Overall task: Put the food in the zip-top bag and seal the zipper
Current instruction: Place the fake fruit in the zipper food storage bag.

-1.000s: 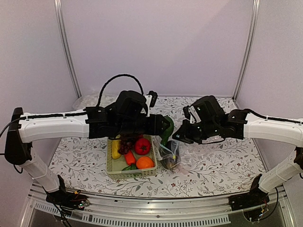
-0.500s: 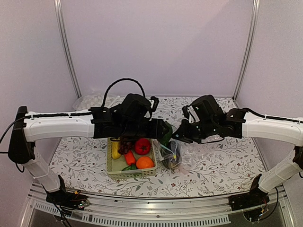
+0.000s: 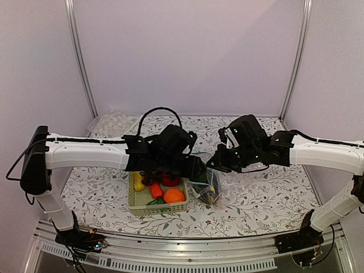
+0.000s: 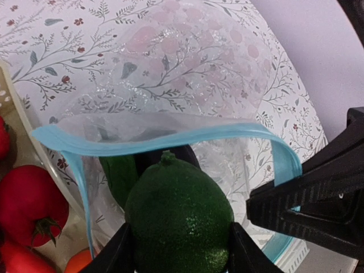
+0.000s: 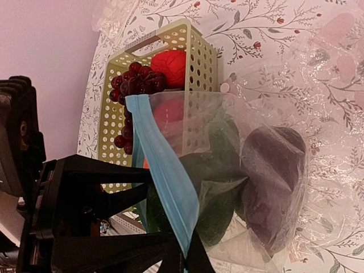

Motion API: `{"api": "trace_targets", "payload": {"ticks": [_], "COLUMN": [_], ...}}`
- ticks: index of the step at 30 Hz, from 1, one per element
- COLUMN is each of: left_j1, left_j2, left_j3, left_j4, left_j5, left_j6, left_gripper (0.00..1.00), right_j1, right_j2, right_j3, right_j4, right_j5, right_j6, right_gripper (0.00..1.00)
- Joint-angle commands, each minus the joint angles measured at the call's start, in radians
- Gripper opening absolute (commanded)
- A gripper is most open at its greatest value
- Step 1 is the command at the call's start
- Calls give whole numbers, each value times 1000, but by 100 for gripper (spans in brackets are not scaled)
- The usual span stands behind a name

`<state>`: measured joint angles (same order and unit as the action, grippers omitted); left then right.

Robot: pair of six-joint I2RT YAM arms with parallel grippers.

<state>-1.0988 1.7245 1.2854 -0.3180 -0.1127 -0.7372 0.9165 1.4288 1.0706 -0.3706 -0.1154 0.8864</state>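
My left gripper (image 4: 179, 245) is shut on a dark green, avocado-shaped vegetable (image 4: 179, 213) and holds it just at the mouth of the zip-top bag (image 5: 287, 227). The light-blue zipper (image 4: 170, 133) curves open around it. My right gripper (image 5: 190, 259) is shut on the zipper strip (image 5: 162, 170) and holds the bag up off the table. Inside the bag lie a purple eggplant (image 5: 273, 165) and another green piece (image 5: 219, 176). In the top view the two grippers meet over the bag (image 3: 207, 190), right of the basket.
The pale green mesh basket (image 3: 159, 208) holds a tomato (image 3: 170, 179), an orange (image 3: 174, 195), a carrot (image 3: 156, 189), grapes (image 5: 133, 85) and a yellow cob (image 3: 138, 182). Bubbly plastic sheets lie at the back left (image 3: 111, 121) and under the bag (image 5: 335, 57).
My left arm has moved down, lowering the green vegetable to the bag's mouth. My right gripper has kept its hold on the zipper.
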Motion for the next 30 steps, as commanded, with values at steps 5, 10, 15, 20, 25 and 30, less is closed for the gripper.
{"api": "trace_targets", "payload": {"ticks": [5, 10, 15, 20, 25, 30], "left_j1": [-24, -24, -23, -18, 36, 70], "left_j2": [37, -4, -76, -174, -223, -216], "left_j3": [43, 40, 29, -7, -57, -93], "left_j4": [-20, -10, -8, -26, -74, -37], "left_j5": [33, 39, 25, -16, -15, 55], "left_j6": [7, 49, 76, 76, 48, 25], "left_gripper": [55, 73, 85, 87, 90, 91], "right_j1": [7, 6, 6, 6, 7, 7], "right_j2": [-8, -16, -27, -28, -35, -58], "right_j3": [12, 2, -3, -6, -4, 5], "right_j4": [25, 25, 25, 16, -15, -75], "right_j5": [5, 9, 20, 21, 23, 36], "right_j6": [-10, -6, -6, -7, -34, -77], "right_gripper": [0, 0, 0, 0, 0, 0]}}
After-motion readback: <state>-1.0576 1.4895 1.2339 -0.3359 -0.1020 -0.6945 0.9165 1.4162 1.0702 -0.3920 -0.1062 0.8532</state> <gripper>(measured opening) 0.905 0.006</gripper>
